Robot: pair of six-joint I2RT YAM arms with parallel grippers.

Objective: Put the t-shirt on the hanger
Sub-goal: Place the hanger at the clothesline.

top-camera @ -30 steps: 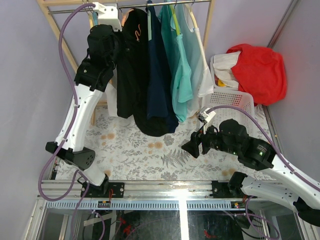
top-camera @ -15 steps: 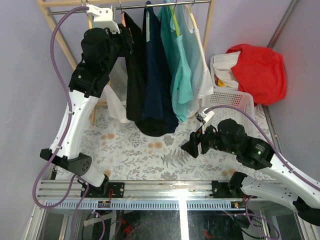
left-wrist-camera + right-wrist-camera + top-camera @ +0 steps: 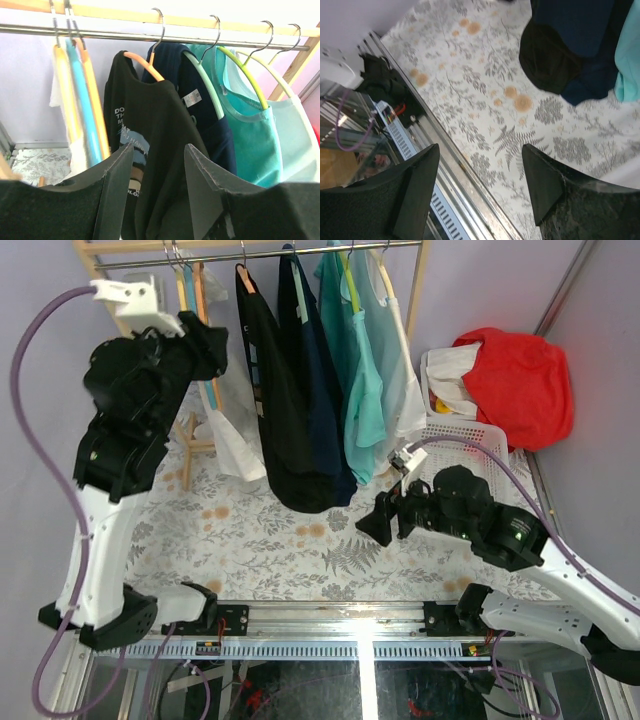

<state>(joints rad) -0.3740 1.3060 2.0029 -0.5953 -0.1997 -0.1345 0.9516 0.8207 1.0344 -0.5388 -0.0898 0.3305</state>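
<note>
the t-shirt point(image 3: 270, 410) hangs on the orange hanger point(image 3: 243, 278) from the rail point(image 3: 270, 253).

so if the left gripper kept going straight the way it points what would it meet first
Most likely the t-shirt: in the wrist view the left gripper, jaws open, frames its black chest, below the hanger. How far off it hangs is hard to judge.

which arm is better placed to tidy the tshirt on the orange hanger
Left. The left gripper faces the t-shirt up at the rail; the right gripper hangs low over the table.
</note>
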